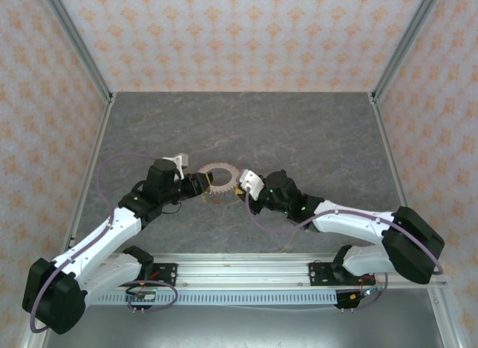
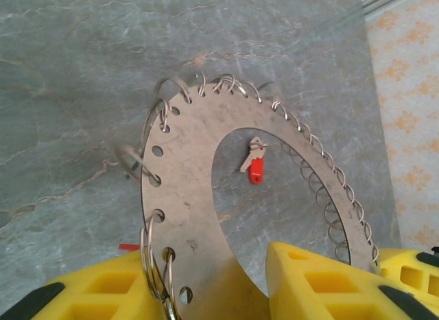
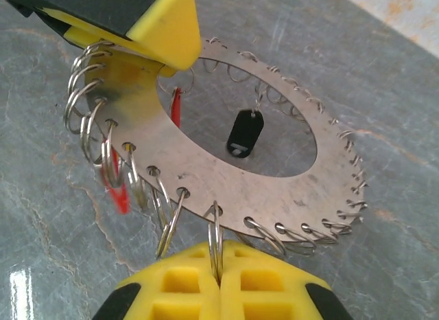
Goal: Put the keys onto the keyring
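Left wrist: your parted left fingers (image 2: 103,289) straddle the flat grey metal hoop (image 2: 195,196); a red-tagged key (image 2: 254,165) sits ahead within its opening; right fingers (image 3: 171,286) clamp a wire loop (image 3: 215,231).

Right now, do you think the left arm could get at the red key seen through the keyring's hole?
Probably not directly: the left fingers straddle the keyring, whose plate lies between them and the key.

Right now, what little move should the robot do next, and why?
Probably ease the left gripper back off the keyring: its fingers stand apart around it, while the right gripper is shut on a small ring at the rim, holding it.
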`<state>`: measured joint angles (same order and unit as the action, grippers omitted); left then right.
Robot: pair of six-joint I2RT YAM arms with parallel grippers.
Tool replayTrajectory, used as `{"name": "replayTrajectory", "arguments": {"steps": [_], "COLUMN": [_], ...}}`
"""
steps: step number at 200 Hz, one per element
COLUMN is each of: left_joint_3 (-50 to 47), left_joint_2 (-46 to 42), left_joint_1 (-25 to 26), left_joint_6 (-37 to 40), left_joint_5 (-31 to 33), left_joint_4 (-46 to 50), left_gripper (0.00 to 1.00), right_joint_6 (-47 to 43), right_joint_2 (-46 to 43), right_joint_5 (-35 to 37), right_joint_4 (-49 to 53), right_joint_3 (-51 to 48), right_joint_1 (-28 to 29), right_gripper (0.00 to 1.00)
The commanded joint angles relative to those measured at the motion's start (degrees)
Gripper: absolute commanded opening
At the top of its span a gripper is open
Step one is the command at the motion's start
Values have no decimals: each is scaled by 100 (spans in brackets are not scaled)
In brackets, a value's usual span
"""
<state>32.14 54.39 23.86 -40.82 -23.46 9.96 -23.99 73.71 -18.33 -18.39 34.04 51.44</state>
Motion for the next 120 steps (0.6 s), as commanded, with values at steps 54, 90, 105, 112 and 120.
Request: {"name": "replayTrajectory", "arguments": {"steps": [54, 90, 105, 112, 120], "left_joint_3": [-427, -423, -404, -385, -368], "left_joint_2": [-37, -388, -509, -575, -656], "left_joint_1": [49, 49, 49, 49, 50], "left_joint_6": [-26, 36, 164, 309, 524], "left_joint_5": [487, 1165, 1220, 1148, 999], "left_joint_4": [308, 820, 823, 711, 498], "left_gripper": [57, 65, 66, 65, 65], "right_joint_6": [-572, -1132, -1328, -1450, -1568], "right_joint_2": [651, 743, 714, 685, 674], "right_joint_5": [241, 389, 186, -3, -174], "right_joint_4": [934, 1460, 1468, 1462, 1425], "right_joint_3": [884, 1069, 1080, 1074, 1069], "right_joint_1": [-58, -55, -64, -64, -71], "right_gripper": [0, 0, 0, 0, 0]}}
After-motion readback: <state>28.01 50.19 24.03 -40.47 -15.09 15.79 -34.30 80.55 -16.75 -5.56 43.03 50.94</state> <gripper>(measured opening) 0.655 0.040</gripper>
